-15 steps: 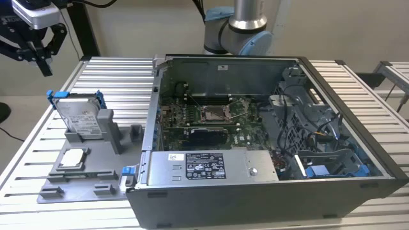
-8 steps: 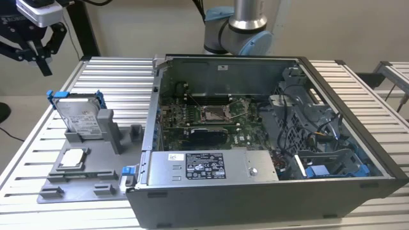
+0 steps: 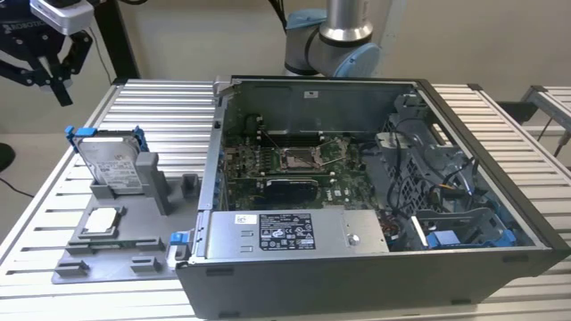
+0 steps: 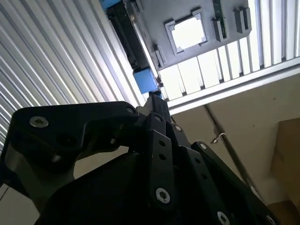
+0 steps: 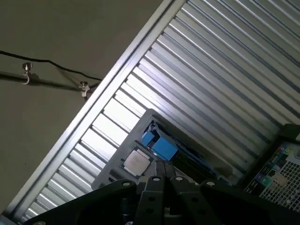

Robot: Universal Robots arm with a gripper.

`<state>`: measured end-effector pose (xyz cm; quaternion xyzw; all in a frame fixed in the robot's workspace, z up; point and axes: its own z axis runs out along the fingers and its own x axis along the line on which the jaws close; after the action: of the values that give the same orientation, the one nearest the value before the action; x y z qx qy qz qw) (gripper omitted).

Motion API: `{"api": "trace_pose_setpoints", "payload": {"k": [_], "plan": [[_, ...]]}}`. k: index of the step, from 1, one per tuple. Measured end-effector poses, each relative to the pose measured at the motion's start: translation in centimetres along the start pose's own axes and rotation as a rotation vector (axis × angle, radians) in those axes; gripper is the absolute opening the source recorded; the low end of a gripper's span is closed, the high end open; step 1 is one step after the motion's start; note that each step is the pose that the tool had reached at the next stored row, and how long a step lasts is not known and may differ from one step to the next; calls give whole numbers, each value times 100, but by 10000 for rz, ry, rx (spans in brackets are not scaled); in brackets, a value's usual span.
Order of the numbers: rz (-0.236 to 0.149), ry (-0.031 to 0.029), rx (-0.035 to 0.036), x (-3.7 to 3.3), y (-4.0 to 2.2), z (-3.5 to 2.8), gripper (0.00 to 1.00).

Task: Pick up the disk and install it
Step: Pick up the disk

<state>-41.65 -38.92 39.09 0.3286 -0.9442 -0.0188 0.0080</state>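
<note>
Black linked gripper (image 3: 64, 97), fingertips pressed together and empty, hangs well above the disk (image 3: 111, 160). The flat silver disk, with blue plastic rails along its edges, stands upright below it in a grey moulded fixture (image 3: 125, 249).

beige wall (image 3: 196, 40), ribbed alu table (image 3: 509, 127)

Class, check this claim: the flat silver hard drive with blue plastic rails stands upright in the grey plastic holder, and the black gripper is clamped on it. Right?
Not quite. The exterior view shows the gripper hanging high and apart from the disk, holding nothing. The disk does stand upright in the grey holder.
</note>
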Motion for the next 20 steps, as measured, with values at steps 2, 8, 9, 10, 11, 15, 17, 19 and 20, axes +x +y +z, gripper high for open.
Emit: {"api": "trace_pose_setpoints", "payload": {"k": [2, 8, 9, 10, 11, 15, 17, 19, 20], "plan": [[-332, 15, 3, 0, 0, -1, 0], [-1348, 61, 11, 0, 0, -2, 0], [-1527, 69, 13, 0, 0, -2, 0], [-1686, 77, 15, 0, 0, -3, 0], [-1861, 85, 16, 0, 0, -3, 0], [-2574, 117, 23, 0, 0, -2, 0], [-2925, 133, 26, 0, 0, -3, 0], [-3276, 148, 28, 0, 0, -3, 0], [-3454, 156, 28, 0, 0, -3, 0]]}}
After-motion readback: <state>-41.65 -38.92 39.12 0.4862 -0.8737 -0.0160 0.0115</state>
